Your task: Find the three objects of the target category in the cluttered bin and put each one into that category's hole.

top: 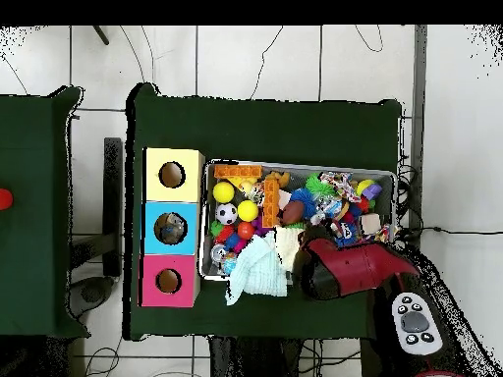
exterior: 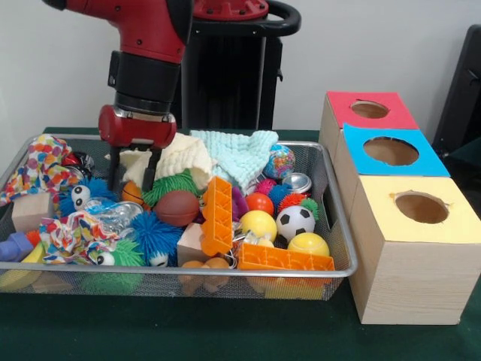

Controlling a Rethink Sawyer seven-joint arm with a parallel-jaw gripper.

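My gripper (exterior: 133,177) is open and hangs low over the left-middle of the wire bin (exterior: 225,274). Its two black fingers (exterior: 151,174) stand apart, just above a small orange basketball (exterior: 131,192), with nothing held. A brown football (exterior: 177,207) lies just to the right. Further right lie a red ball (exterior: 260,202), a yellow ball (exterior: 258,224), a soccer ball (exterior: 294,221) and a yellow tennis ball (exterior: 308,244). Overhead, the arm (top: 344,265) hides the gripper; the soccer ball (top: 227,213) and a yellow ball (top: 224,191) show.
Three boxes with round holes stand beside the bin: red (exterior: 370,110), blue (exterior: 391,151), yellow (exterior: 422,207). Something lies inside the blue box's hole (top: 171,230). Orange bricks (exterior: 217,215), spiky toys, wooden blocks, a cream cloth (exterior: 180,154) and a mint cloth (exterior: 237,154) crowd the bin.
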